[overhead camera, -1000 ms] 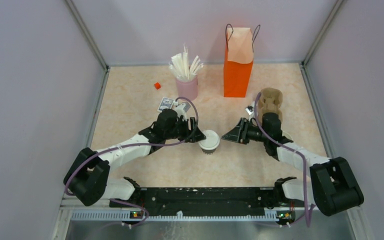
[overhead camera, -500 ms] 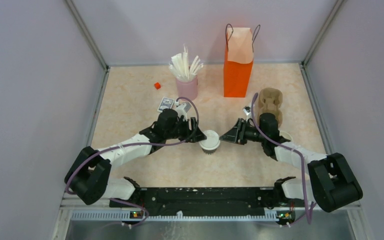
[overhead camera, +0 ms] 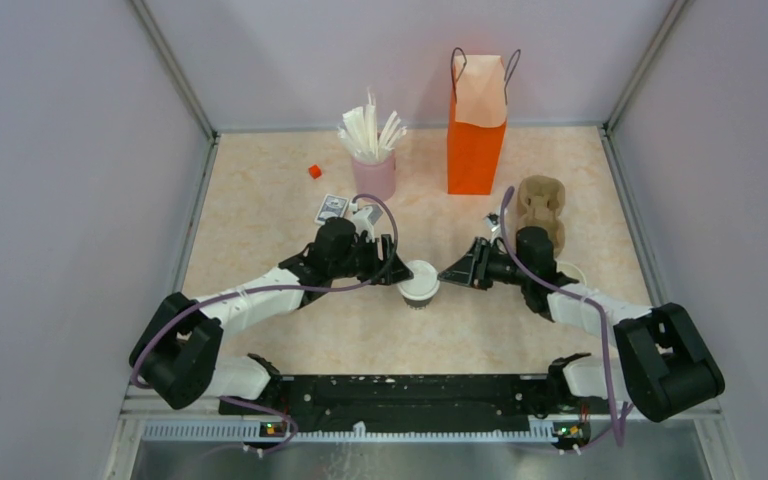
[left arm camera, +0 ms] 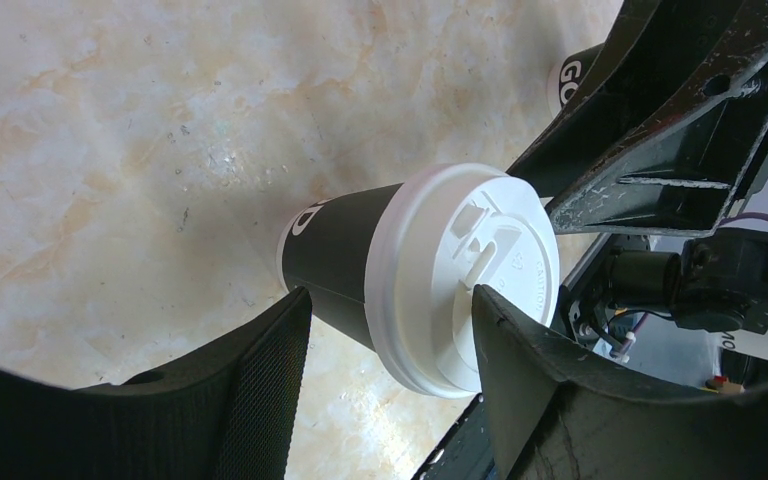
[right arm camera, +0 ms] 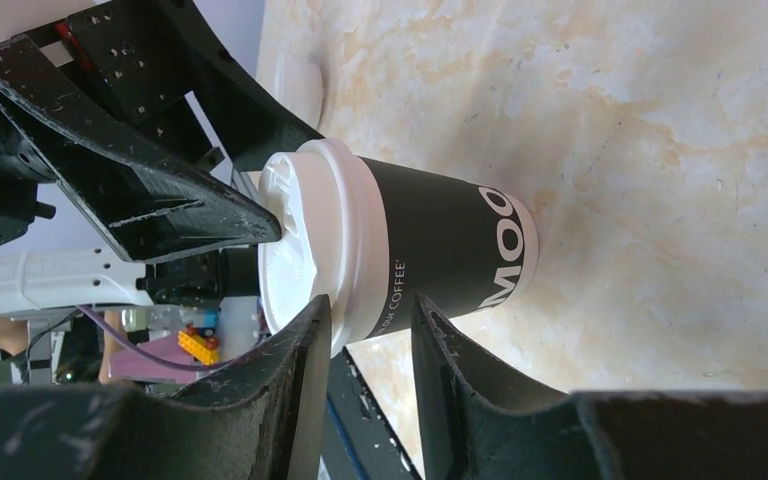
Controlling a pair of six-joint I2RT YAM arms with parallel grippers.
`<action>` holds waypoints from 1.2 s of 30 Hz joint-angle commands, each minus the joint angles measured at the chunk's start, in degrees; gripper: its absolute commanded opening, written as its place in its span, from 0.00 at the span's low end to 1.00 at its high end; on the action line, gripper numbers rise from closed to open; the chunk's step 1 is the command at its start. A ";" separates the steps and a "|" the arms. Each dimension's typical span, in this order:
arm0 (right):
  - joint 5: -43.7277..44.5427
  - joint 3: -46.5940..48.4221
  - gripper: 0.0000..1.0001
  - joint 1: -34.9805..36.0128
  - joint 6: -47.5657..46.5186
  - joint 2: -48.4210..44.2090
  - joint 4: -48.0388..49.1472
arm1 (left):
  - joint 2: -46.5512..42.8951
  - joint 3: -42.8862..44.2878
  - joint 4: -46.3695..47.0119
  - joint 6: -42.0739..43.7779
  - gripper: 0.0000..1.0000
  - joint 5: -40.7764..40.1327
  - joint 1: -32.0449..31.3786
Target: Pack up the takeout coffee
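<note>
- Takeout coffee (overhead camera: 420, 282): a dark paper cup with a white lid (left arm camera: 465, 275) fitted on top. You find it upright on the marbled table (overhead camera: 260, 220), near the middle and between the two arms.
- Left gripper (left arm camera: 390, 300): it sits against the cup's left side. The fingers are spread wide, and in its wrist view one lies by the lower wall and the other across the lid. You cannot tell whether either presses the cup.
- Right gripper (right arm camera: 370, 305): it is at the cup's right side with only a narrow gap between the fingers, whose tips are level with the lid rim. You cannot tell whether it pinches anything.
- Second dark cup (left arm camera: 572, 78): you see only part of it, past the right gripper.
- Cardboard cup carrier (overhead camera: 541, 203): on the table beyond the right arm.
- Orange bag (overhead camera: 475, 145): standing upright at the far edge of the table, top open, with dark handles.
- Pink holder (overhead camera: 374, 178): left of the bag and full of white sticks (overhead camera: 368, 128).
- Small printed packet (overhead camera: 332, 208): near the left wrist.
- Small orange block (overhead camera: 314, 171): left of the pink holder.
</note>
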 commanded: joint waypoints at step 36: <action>7.20 -8.69 0.25 1.40 -1.64 -1.07 5.98 | 2.54 -4.53 3.58 -0.38 0.62 -1.12 -0.43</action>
